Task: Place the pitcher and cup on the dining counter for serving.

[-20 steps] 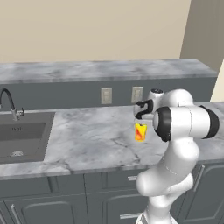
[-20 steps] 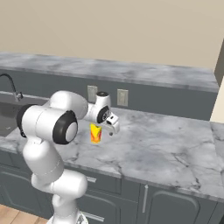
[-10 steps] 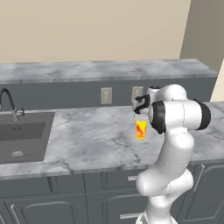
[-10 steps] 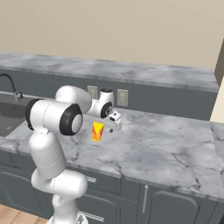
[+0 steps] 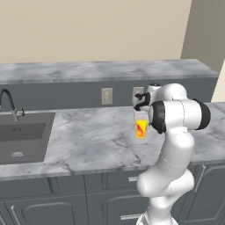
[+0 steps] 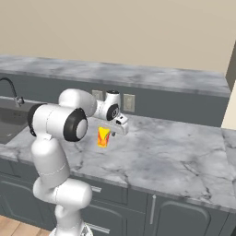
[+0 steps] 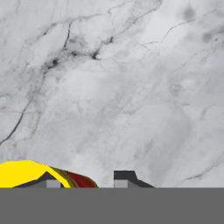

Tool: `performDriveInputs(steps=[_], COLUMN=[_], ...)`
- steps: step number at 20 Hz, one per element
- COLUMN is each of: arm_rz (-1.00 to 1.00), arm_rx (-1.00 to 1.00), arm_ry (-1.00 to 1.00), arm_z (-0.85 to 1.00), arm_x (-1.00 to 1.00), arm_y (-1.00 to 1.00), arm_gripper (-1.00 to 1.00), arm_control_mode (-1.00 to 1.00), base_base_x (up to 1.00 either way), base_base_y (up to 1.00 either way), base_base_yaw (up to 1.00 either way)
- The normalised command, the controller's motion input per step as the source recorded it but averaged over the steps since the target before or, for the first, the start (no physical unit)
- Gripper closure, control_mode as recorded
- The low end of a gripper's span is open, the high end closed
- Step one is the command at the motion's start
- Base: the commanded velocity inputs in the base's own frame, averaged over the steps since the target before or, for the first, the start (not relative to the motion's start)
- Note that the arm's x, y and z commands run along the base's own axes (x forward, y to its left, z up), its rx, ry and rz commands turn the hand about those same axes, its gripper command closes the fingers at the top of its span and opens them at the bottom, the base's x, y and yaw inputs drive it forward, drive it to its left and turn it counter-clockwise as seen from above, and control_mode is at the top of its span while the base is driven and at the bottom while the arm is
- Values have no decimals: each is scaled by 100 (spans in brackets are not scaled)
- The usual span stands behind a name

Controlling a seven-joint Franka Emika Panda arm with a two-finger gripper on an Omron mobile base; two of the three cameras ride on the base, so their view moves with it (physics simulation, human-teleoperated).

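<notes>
The small yellow cup (image 5: 141, 128) with a red-orange mark stands on the lower marble worktop (image 5: 88, 138), right of the sink. My gripper (image 5: 140, 115) hangs straight over it, fingertips at its rim. From the other side the cup (image 6: 103, 137) sits just under the gripper (image 6: 107, 130). In the hand view the cup (image 7: 26, 173) is at the bottom left. The gripper (image 7: 85, 179) straddles its near wall, one fingertip over the cup's mouth and one outside, with a gap left on the outer side. The dining counter (image 5: 101, 70) runs raised behind the worktop. The pitcher is out of view.
A sink (image 5: 22, 136) with a dark faucet (image 5: 9, 103) lies at the left. Two wall outlets (image 5: 107, 96) sit on the dark panel behind the cup. Open marble worktop (image 6: 175, 152) stretches to the right. Drawers and cabinet doors run below the front edge.
The hand has come down onto the cup's rim and the jaws look about as open as before. The arm's upper links have shifted only slightly. The cup has shifted a little toward the back.
</notes>
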Motion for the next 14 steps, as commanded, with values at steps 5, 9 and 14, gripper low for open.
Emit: performDriveInputs(steps=[5, 9, 14], arm_rz=[2, 7, 3], arm_rx=[-2, -11, -14], arm_ry=[-12, -27, -30], arm_z=[16, 26, 44], arm_x=[-11, -42, -36], arm_y=[4, 10, 18], arm_gripper=[100, 100, 100], arm_control_mode=[-100, -100, -100], base_base_x=[0, 0, 0], base_base_y=[0, 0, 0], base_base_yaw=[0, 0, 0])
